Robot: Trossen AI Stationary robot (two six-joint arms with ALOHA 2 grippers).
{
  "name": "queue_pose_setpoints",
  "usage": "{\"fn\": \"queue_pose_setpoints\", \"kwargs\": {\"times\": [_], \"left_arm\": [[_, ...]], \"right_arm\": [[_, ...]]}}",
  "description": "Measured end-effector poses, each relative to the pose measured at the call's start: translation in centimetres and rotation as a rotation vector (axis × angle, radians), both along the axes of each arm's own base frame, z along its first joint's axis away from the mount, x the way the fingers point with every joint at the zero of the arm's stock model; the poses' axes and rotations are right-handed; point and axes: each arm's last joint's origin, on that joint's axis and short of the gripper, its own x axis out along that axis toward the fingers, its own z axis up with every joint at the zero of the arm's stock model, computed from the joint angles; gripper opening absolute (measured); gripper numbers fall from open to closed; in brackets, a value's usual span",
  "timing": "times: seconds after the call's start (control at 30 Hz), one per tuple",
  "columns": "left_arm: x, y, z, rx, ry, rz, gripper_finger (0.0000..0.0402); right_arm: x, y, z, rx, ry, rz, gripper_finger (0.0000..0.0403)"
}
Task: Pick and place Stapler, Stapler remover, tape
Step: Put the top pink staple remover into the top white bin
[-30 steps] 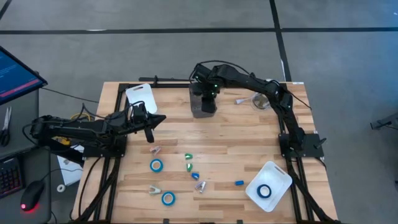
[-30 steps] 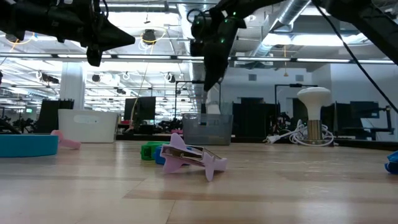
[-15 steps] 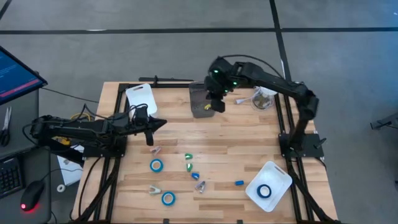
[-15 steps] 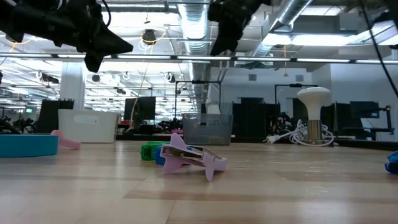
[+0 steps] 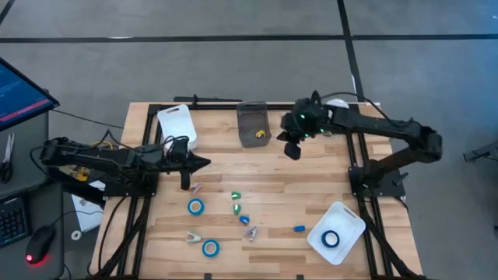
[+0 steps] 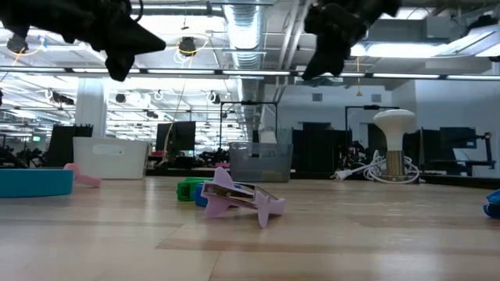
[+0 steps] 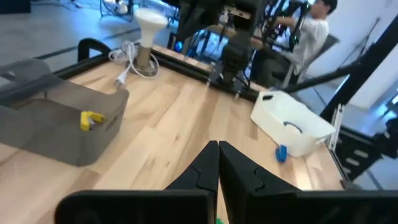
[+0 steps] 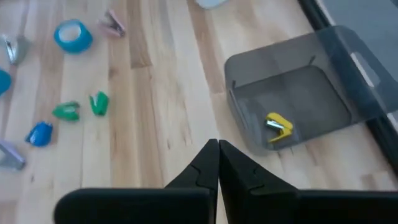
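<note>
Evidently empty, the right end effector (image 5: 292, 149) hangs pinched together beside the grey bin (image 5: 253, 124) holding a yellow piece (image 5: 261, 134), while two tape rolls (image 5: 195, 206) wait on the surface (image 5: 311, 187) near the closed left end effector (image 5: 187, 183).

The whole wooden tabletop (image 5: 296, 183) is seen from straight above in the high view, at some distance. In the low view it is looked across at surface level, toward the room behind, with a pink stapler remover (image 6: 238, 199) close to the lens. The grey bin (image 7: 56, 127) with a yellow object (image 7: 91, 119) inside is shared by both wrist views, looked down on obliquely from opposite sides, and is also seen in the high view (image 5: 253, 124).
</note>
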Motion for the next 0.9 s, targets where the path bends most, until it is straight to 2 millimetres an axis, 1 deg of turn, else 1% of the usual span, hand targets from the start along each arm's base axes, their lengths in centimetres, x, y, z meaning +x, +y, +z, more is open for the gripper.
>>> {"fn": "queue_pose_setpoints", "kwargs": {"times": [0.07, 0.17, 0.37, 0.47, 0.6, 0.67, 0.83, 0.9], "left_arm": [[0.3, -0.4, 0.4, 0.009, 0.051, 0.007, 0.0003], [0.5, -0.7, 0.7, 0.021, 0.187, 0.035, 0.0003], [0.1, -0.9, 1.4, -0.011, 0.448, 0.077, 0.0003], [-0.1, -0.9, 1.7, -0.071, 0.523, 0.123, 0.0003], [-0.2, -0.9, 1.5, -0.155, 0.606, 0.177, 0.0003], [-0.1, -1.0, 1.2, -0.222, 0.648, 0.191, 0.0003], [0.6, -1.5, 0.1, -0.455, 0.745, 0.221, 0.0003], [1.1, -1.8, -0.5, -0.510, 0.795, 0.223, 0.0003]], "right_arm": [[-0.7, 0.6, -0.6, 0.016, -0.032, -0.031, 0.0001], [-1.5, 1.3, -1.1, 0.048, -0.060, -0.051, 0.0001], [-2.2, 2.7, -1.4, 0.020, -0.008, -0.103, 0.0001], [-2.3, 3.2, -1.7, 0.006, 0.030, -0.123, 0.0001], [-2.5, 3.8, -2.0, -0.023, 0.081, -0.147, 0.0001], [-2.6, 3.9, -2.1, -0.038, 0.098, -0.159, 0.0001], [-2.7, 3.7, -2.1, -0.041, 0.108, -0.173, 0.0001], [-2.8, 3.5, -2.1, -0.042, 0.108, -0.180, 0.0001]]}}
